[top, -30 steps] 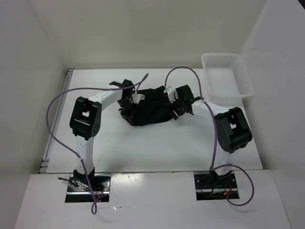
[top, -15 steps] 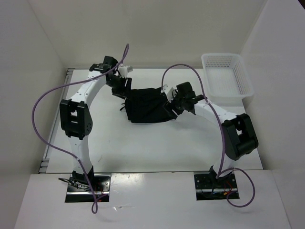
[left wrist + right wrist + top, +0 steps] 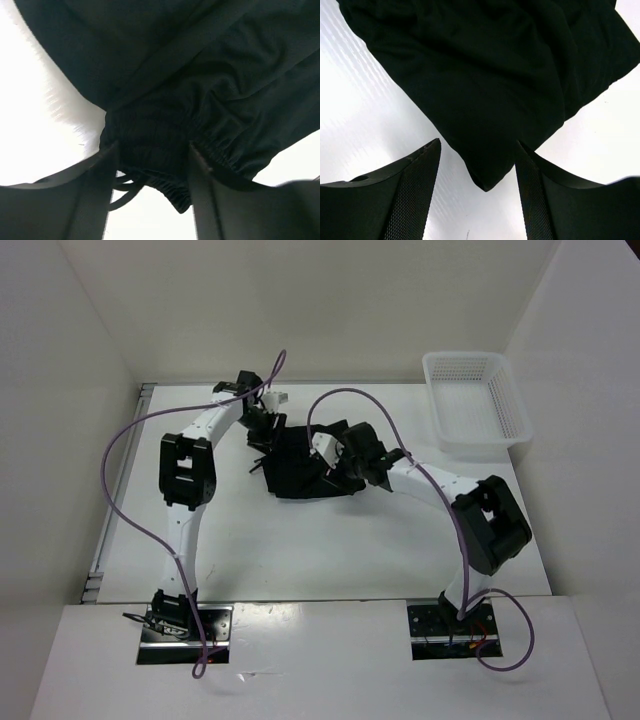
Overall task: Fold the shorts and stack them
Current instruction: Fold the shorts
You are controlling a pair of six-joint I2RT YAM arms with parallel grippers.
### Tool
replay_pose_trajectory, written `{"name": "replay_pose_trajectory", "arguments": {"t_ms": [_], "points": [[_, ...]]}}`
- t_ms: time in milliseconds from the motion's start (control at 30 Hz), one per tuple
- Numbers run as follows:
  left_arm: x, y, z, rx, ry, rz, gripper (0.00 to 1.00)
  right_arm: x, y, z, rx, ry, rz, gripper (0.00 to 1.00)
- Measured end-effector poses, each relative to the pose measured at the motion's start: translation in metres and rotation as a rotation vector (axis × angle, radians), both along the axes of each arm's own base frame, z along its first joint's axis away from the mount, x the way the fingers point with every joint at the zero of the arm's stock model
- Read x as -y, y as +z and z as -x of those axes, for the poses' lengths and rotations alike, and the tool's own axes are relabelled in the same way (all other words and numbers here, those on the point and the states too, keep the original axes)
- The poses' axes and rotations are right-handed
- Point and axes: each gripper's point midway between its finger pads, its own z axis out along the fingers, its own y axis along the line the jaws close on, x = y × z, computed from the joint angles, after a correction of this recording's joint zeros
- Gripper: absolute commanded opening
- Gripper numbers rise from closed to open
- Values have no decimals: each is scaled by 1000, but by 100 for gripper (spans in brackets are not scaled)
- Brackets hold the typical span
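Note:
The black shorts [image 3: 298, 465] lie bunched on the white table in the middle of the top view. My left gripper [image 3: 262, 426] is at their back left edge. In the left wrist view its jaws are open [image 3: 152, 147], with the elastic waistband [image 3: 165, 170] and a drawstring loop between the fingers [image 3: 95, 195]. My right gripper [image 3: 335, 456] is over the right part of the shorts. In the right wrist view its jaws are open [image 3: 478, 142], with a folded corner of the shorts [image 3: 485, 165] in the gap, apart from both fingers [image 3: 415, 190].
A white mesh basket [image 3: 478, 400] stands at the back right corner of the table. White walls close in the table [image 3: 300, 550] on the left, back and right. Purple cables loop above both arms.
The shorts have stayed bunched in about the same place. My right gripper has moved left over them. My left arm swung out and came partway back in.

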Motion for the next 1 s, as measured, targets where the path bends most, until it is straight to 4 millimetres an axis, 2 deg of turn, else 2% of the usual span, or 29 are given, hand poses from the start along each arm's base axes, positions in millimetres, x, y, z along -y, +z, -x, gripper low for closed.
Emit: {"name": "replay_pose_trajectory", "arguments": {"t_ms": [33,133,167,233,300,367,467,600,700,800,867,1000], "points": [[0,-2,1,-5,-1,-1,50,0,-2,0,1,7,7,65],[4,0,0,1,-6,4,34,1,-6,2,8,27,31,64],[5,1,0,4,-9,4,21,3,-9,3,8,32,43,60],[6,2,0,5,-11,7,9,5,-17,7,3,42,67,55],[7,7,-3,20,-14,9,0,5,-25,10,-7,52,87,46],[8,14,-8,41,-15,12,0,7,-36,14,-20,62,109,36],[9,28,-17,83,-13,16,0,12,-46,17,-35,58,133,26],[17,54,-30,155,-23,41,0,13,-48,17,-35,58,138,26],[21,66,-34,189,-29,52,10,12,-48,15,-28,61,135,26],[22,65,-35,194,-31,40,19,11,-49,15,-26,65,137,26],[19,59,-37,193,-20,14,19,11,-49,15,-26,67,137,27],[11,32,-45,181,1,-56,30,11,-51,15,-29,70,138,33]]}}
